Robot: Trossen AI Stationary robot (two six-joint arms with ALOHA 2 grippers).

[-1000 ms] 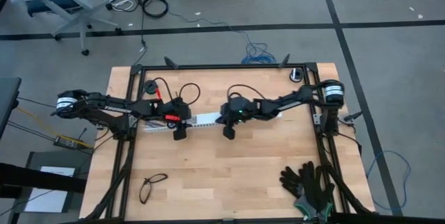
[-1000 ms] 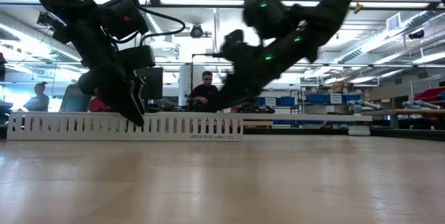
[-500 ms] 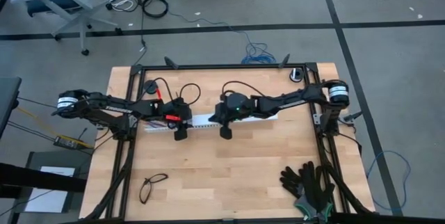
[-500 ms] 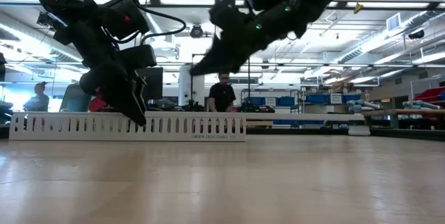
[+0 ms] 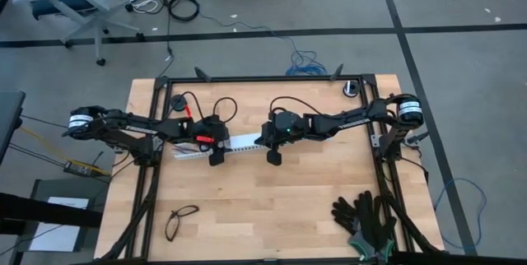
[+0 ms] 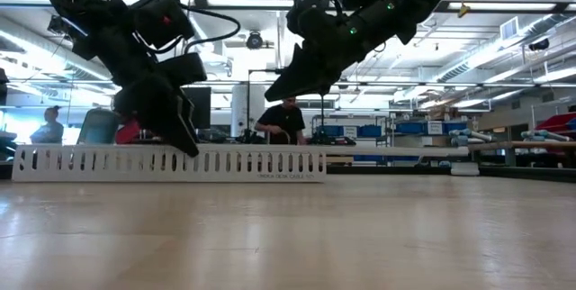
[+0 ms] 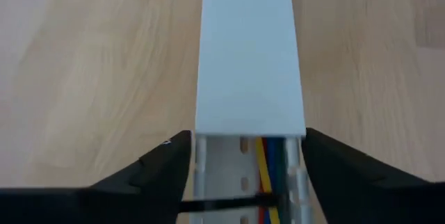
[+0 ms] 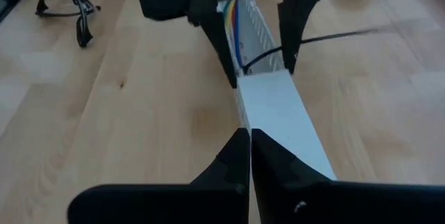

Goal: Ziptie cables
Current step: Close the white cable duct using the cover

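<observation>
A white slotted rail [image 5: 243, 143] lies flat on the table between my two grippers, with a white lid [image 7: 248, 50] covering its right part. The cables [image 7: 268, 156] are blue, yellow and red wires lying inside the rail's open channel. A thin black zip tie [image 8: 264, 56] crosses the channel, its tail sticking out sideways. My left gripper [image 5: 216, 156] straddles the rail where the lid ends. My right gripper [image 8: 249, 140] is shut and hangs above the lidded part [image 6: 274, 92], clear of it. My left gripper is opening around the white rail's two side walls [image 7: 197, 147], just at the lid's end, with the rail's width loose between the two fingers. The fingers [image 6: 184, 137] slant down from above and from the table's left, across the rail. The rail stays flat on the table.
A pair of glasses [image 5: 181, 220] lies near the table's near left edge, and black gloves [image 5: 366, 220] lie at the near right corner. A small round thing [image 5: 352, 89] sits at the far right corner. People [image 6: 286, 123] show in the room beyond the table.
My right gripper has risen from the rail's level to well above it, staying shut. My left gripper has shifted slightly toward the table's right, and the white rail has slid a little the same way along the table.
</observation>
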